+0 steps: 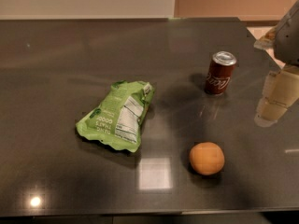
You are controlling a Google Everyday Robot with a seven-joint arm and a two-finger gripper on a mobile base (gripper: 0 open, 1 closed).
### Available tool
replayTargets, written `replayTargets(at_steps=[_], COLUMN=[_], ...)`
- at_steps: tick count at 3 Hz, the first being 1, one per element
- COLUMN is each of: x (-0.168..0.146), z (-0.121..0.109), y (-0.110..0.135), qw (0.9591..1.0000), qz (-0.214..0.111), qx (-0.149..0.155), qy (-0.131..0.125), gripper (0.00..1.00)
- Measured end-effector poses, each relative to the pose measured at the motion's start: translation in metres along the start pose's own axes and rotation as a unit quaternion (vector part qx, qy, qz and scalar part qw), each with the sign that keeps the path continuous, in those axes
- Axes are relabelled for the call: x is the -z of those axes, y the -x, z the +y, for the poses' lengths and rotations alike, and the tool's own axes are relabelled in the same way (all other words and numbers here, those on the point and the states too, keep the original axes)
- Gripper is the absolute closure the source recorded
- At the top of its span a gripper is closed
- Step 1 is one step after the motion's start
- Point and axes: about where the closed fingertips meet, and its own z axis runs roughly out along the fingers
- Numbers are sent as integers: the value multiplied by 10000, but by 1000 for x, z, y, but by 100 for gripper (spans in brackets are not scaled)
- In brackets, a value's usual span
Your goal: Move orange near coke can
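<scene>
At the far right edge of the view, halfway down, gripper (276, 97), partly cut off by the frame. Pale, blocky, tilted down and to the left, hanging in the air. Above it, grey arm (288, 34), entering from the upper right corner and sloping down.

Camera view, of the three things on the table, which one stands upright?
The coke can, upright with its silver top up, behind the orange. The green chip bag lies flat. The gripper is at the right edge.
</scene>
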Motion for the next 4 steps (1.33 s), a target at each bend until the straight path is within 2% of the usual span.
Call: replayTargets(at_steps=[1, 2, 3, 4], x=[1, 2, 4, -4], z=[1, 14, 40, 71], y=[1, 2, -2, -2], qw=[10000, 9998, 9987, 9958], qz=[-17, -193, -483, -830], qx=[5, 84, 136, 237], qy=[-12, 43, 124, 317], gripper=[0, 0, 0, 0])
